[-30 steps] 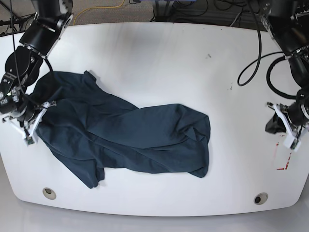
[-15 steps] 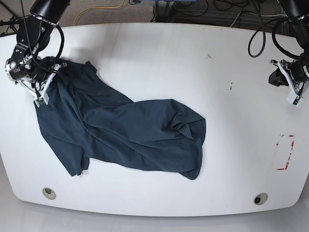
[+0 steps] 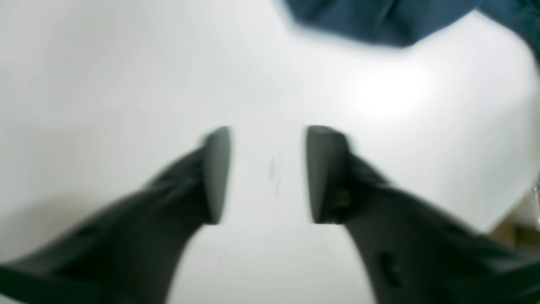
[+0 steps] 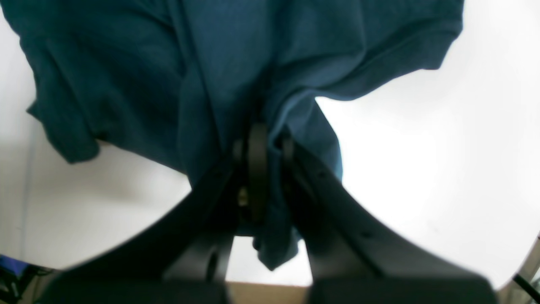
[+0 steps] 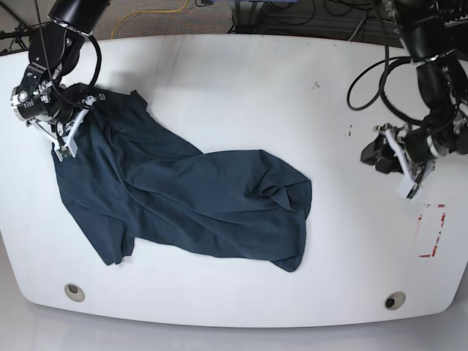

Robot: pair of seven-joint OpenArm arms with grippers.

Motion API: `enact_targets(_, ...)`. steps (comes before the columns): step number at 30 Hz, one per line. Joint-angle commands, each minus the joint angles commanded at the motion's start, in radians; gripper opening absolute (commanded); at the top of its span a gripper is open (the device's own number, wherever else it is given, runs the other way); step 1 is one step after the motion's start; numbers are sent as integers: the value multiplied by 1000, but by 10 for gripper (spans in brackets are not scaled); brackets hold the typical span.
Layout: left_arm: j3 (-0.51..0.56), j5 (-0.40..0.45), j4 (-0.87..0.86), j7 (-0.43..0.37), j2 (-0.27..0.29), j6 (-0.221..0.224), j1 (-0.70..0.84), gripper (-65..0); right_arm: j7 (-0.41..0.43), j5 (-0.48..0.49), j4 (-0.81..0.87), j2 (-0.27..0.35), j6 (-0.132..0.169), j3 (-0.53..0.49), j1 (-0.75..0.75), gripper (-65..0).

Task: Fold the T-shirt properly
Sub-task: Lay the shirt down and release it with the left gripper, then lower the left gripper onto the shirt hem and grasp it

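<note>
The T-shirt [image 5: 212, 197], dark navy, lies wrinkled on the white tabletop [image 5: 241, 300], extending in the base view from the left side to just right of centre. Its lower outline is uneven, with one corner projecting downward at the left and another at the right; a small bunched fold shows near the right end. The right gripper [image 4: 270, 147] is at the garment's upper-left part in the base view. Its fingers are pinching a gathered ridge of the T-shirt, and in the right wrist view cloth extends on both sides of the grip, with a short tail protruding beyond it. The left gripper [image 3: 268, 177] is over bare tabletop, well apart from the garment. Its fingers are spread, with nothing between them but a view of the white surface. A red marking [image 5: 432, 230] is visible on the tabletop near the right edge in the base view. Two round metallic fittings [image 5: 74, 292] are noted near the front corners.
</note>
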Motion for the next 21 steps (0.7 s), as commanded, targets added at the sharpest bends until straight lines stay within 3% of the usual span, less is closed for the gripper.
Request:
enact_targets(7,20,147,-160,-71,130,0,-118,-276,0,0,8,-11,0,0,3,-650)
enact_targets(14,207,207,-333,-229,155,-2,-178,-274,2,0,20,-43,0,0,29,-650)
enact_targets(21,269,215,-468,-338,189,6,-193,-274,2,0,20,-44,0,32,29,-650)
